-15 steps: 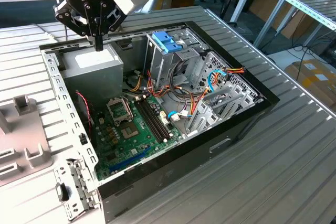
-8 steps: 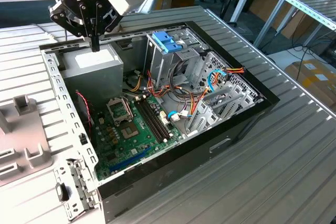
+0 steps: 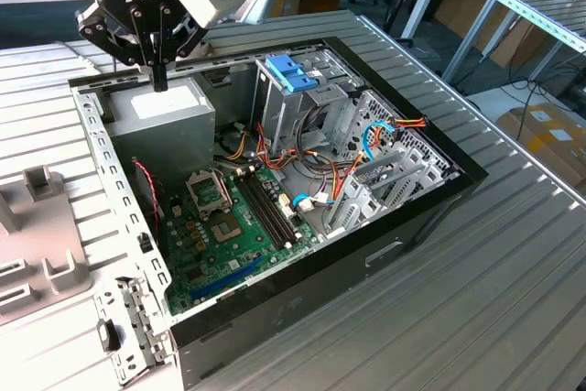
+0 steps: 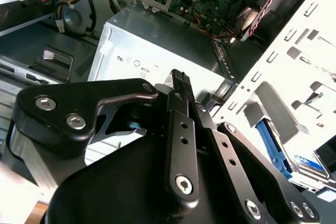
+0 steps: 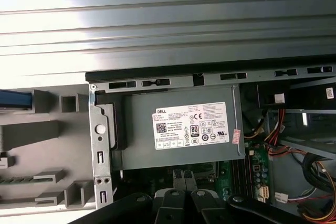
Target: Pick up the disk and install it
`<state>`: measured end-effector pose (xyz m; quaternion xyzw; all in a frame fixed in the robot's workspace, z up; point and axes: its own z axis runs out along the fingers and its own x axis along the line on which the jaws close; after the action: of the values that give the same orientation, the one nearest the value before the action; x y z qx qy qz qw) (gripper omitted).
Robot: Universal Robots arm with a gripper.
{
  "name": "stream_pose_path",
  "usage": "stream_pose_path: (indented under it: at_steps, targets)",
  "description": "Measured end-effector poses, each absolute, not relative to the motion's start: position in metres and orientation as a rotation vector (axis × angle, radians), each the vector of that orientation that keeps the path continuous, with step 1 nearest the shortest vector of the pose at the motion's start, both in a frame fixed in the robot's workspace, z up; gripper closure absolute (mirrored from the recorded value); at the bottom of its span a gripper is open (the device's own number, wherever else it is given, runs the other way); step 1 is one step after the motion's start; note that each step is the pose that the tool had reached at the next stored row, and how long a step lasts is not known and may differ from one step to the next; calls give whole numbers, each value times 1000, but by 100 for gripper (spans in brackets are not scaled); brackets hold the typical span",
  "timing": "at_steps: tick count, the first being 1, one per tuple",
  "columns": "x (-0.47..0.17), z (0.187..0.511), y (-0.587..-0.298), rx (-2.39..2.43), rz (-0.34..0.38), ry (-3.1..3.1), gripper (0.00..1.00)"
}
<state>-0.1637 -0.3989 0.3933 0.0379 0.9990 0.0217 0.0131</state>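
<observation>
Exterior view: a black open computer case (image 3: 430, 199) is laid on its side on a ribbed grey metal desk (image 3: 513, 299). The black end effector (image 3: 160, 80) of the arm is positioned over the rear corner of this case, just above the grey boxy power supply with a white sticker (image 3: 165, 116). Its fingers are pressed together into one narrow dark tip, so the end effector is closed and nothing is gripped between them.

Inside the case a green motherboard (image 3: 229, 226) is seen. Near it are a tall metal cage with a light-blue plastic top (image 3: 291, 75) and bundles of coloured cables (image 3: 385, 135).

In the second wrist view the flat silver-black disk with blue plastic side rails (image 4: 307, 165) sits in a pale moulded fixture beside the case. One blue rail and a part of its white-and-blue label are visible. The disk is well apart from the end effector (image 4: 179, 80) and is not touched by it.

In the first wrist view the power supply (image 5: 178, 129) is seen directly under the end effector (image 5: 187, 198). A pale grey moulded fixture (image 5: 47, 129) is placed beside the case. A blue strip (image 5: 10, 99) is seen on this fixture and belongs to the disk.
</observation>
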Motion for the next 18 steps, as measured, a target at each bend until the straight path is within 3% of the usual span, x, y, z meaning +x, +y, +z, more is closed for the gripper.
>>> stream_pose_path:
  at_steps: [18]
  targets:
    - [-182, 393, -399, 118, 68, 3113, 89]
